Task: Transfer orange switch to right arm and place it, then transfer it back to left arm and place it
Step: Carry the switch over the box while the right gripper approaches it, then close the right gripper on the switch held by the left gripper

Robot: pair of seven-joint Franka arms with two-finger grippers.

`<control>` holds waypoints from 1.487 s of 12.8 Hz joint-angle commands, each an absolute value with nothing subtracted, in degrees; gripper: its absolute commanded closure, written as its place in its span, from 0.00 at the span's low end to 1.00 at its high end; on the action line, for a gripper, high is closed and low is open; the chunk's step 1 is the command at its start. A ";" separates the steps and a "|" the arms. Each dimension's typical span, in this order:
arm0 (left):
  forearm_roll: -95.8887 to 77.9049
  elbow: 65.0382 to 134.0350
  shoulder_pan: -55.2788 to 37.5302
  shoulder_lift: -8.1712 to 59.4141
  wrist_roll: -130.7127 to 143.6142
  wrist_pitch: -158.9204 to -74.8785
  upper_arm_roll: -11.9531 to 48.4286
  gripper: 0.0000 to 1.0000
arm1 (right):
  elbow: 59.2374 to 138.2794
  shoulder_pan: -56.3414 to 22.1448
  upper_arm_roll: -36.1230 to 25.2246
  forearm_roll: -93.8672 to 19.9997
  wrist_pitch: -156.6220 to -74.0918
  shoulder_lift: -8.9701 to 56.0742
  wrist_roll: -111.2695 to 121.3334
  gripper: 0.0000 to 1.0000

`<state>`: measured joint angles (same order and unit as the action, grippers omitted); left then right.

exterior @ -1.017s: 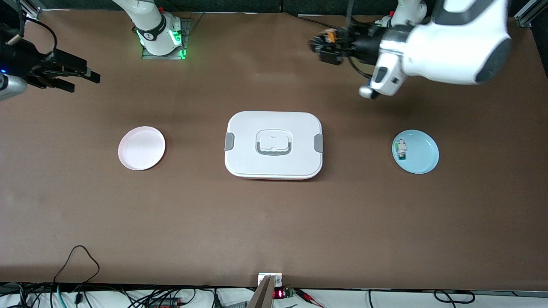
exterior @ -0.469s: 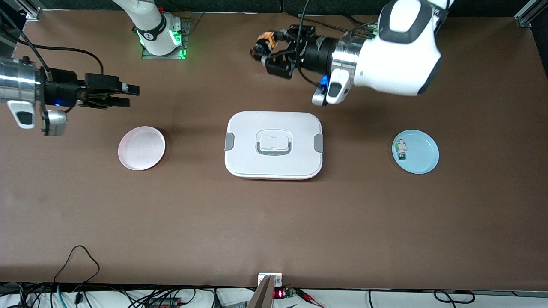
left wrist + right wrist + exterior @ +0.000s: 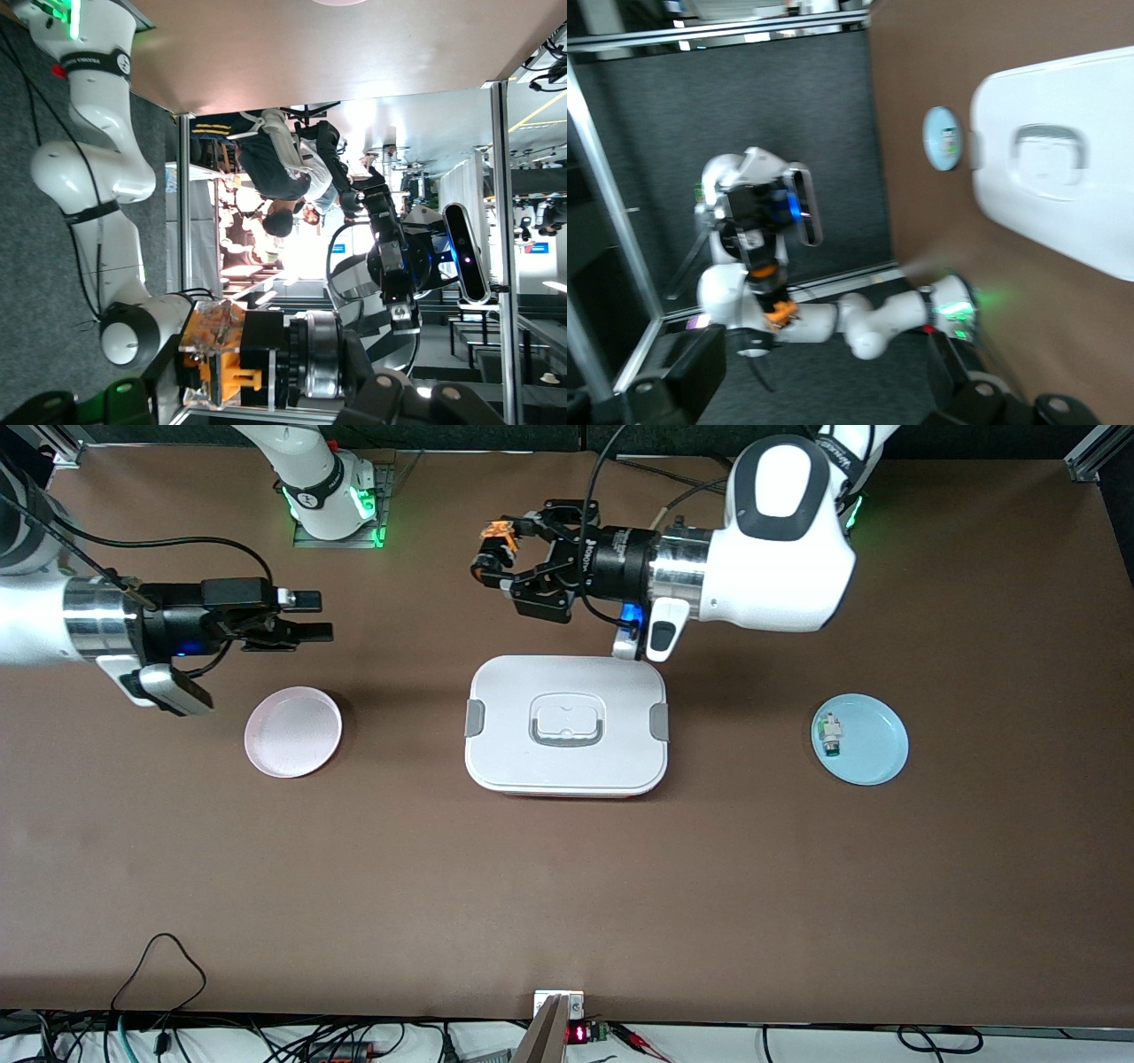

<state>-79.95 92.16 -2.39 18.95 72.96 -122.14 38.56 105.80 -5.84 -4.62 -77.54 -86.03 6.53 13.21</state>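
The orange switch (image 3: 494, 538) hangs in the air with my left gripper (image 3: 489, 558) shut on it, over the bare table just off the box's edge toward the robots' bases. In the left wrist view the orange switch (image 3: 217, 359) sits clamped in the left gripper (image 3: 213, 367). The white box (image 3: 567, 766) stands closed at mid-table. My right gripper (image 3: 312, 616) is open and empty over the table beside the pink plate (image 3: 292, 731), pointing at the left gripper. The right wrist view shows the right gripper (image 3: 828, 381) open, the orange switch (image 3: 776, 311) farther off and the box (image 3: 1090, 221).
A blue plate (image 3: 873, 744) toward the left arm's end of the table holds a small white-and-green part (image 3: 830, 735). The pink plate is bare. Cables (image 3: 159, 965) lie along the table edge nearest the front camera.
The left gripper has carried the orange switch toward the right arm's end, past the box's edge. The right gripper has come in toward it from its end of the table.
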 commanded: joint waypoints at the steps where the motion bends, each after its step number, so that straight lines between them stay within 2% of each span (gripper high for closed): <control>1: -81.39 89.56 -3.16 21.00 73.65 -123.84 38.85 1.00 | 110.91 -9.13 -4.66 -83.13 -89.20 4.57 18.09 0.00; 10: -81.21 88.77 -3.16 21.53 74.09 -123.84 38.76 1.00 | 113.38 -16.95 -4.48 -96.67 -89.91 4.66 26.18 0.00; 19: -80.95 88.77 -3.43 21.62 74.09 -123.84 38.67 1.00 | 113.20 -19.78 -1.41 -104.24 -99.05 5.62 30.67 0.00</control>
